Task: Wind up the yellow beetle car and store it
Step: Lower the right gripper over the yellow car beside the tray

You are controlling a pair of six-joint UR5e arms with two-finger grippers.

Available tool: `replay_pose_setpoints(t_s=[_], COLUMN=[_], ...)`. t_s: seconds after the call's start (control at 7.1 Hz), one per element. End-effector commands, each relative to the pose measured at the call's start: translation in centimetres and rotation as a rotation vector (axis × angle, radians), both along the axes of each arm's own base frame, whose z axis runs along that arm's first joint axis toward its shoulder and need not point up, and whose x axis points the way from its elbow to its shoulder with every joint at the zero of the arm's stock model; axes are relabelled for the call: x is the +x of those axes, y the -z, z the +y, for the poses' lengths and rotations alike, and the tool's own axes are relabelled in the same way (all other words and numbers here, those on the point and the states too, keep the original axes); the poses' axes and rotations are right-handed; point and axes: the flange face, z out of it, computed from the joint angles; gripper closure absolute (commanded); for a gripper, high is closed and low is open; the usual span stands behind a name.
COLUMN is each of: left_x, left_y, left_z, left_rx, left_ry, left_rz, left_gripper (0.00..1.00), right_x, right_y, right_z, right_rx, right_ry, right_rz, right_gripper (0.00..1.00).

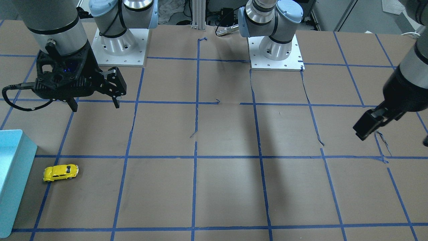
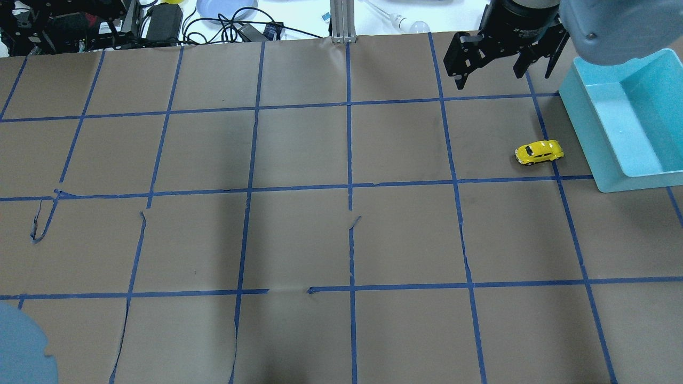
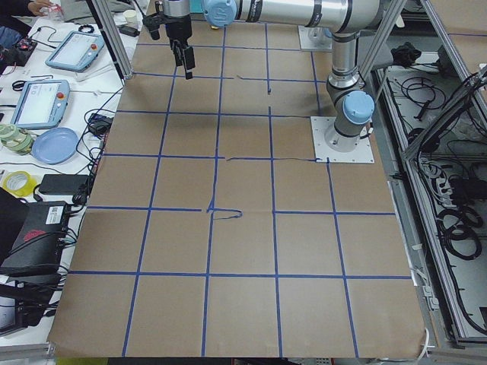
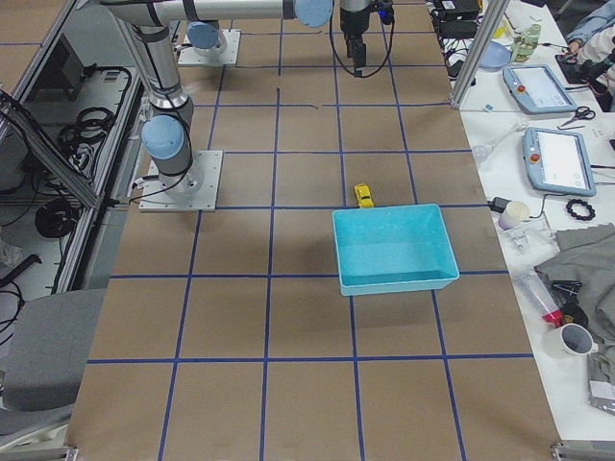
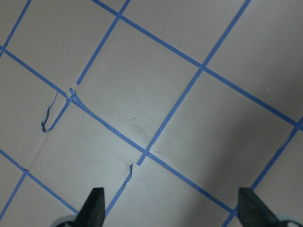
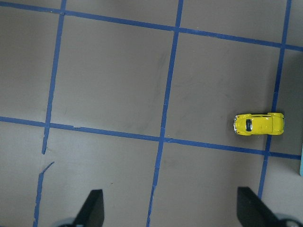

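- Closest to me across the surface [image 1: 217,194], the yellow beetle car [image 1: 61,172] is sitting upright on its wheels. It is just beside the outer wall of the teal bin [image 1: 13,174] but not touching it. One end is resting over a blue tape line [image 6: 277,71].
- The bin is standing with its open side up, and I'm seeing nothing in the part of it that shows. I'm judging that neither the winding nor the storing has been done.
- Next out, the right hand [image 1: 95,106] is hanging raised over the surface, spread wide and carrying nothing. In its wrist view the car is lying off to the bin side of the fingers and a little ahead of them, well apart.
- The relation I'm watching is the car's long axis. It is running across the right wrist view, roughly in line with the gap between the two fingers. I'm thinking the wrist wants about a quarter turn so the fingers close on the car's narrow flanks rather than end to end.
- Farthest off, the left hand [image 5: 170,198] is hovering at the opposite end of the surface, also spread wide and empty. Only taped paper is showing beneath it, so the right arm is plainly the nearer one.
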Motion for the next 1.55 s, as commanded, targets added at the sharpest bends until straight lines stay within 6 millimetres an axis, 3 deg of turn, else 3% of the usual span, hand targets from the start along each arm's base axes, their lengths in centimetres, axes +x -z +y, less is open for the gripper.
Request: replay_pose_setpoints(t_s=[0.0, 0.14, 0.28, 0.42, 0.56, 0.85, 1.27, 1.41], left_x=[-7.5, -8.5, -8.3, -7.8, -7.8, -7.5, -7.5, -7.4], left_y=[1.0, 1.0, 2.2, 3.5, 4.7, 4.4, 4.8, 4.7], left_z=[1.6, 2.2, 2.2, 2.5, 2.9, 3.5, 3.6, 3.6], left_rx=[0.029, 0.044, 0.072, 0.097, 0.121, 0.13, 0.138, 0.135], left_ry=[0.214, 0.367, 0.404, 0.397, 0.402, 0.483, 0.484, 0.483], left_rz=[0.123, 0.166, 0.165, 0.169, 0.173, 0.171, 0.17, 0.169], left_gripper=[0.0, 0.0, 0.0, 0.0, 0.0, 0.0, 0.0, 0.0], right_x=[-0.6, -0.8, -2.5, -5.3, -7.8, -13.7, -19.5, -19.4], right_y=[-0.6, 1.7, 3.7, 4.9, 8.0, 13.2, 20.6, 23.1], right_z=[-0.8, -1.8, -3.3, -4.1, -5.6, -9.3, -10.1, -8.9], right_rx=[-0.057, -0.009, 0.02, 0.045, 0.097, 0.114, 0.13, 0.145], right_ry=[-0.116, -0.287, -0.316, -0.398, -0.539, -0.939, -1.385, -1.418], right_rz=[0.008, 0.043, 0.038, 0.043, 0.031, 0.075, 0.076, 0.061], right_gripper=[0.0, 0.0, 0.0, 0.0, 0.0, 0.0, 0.0, 0.0])
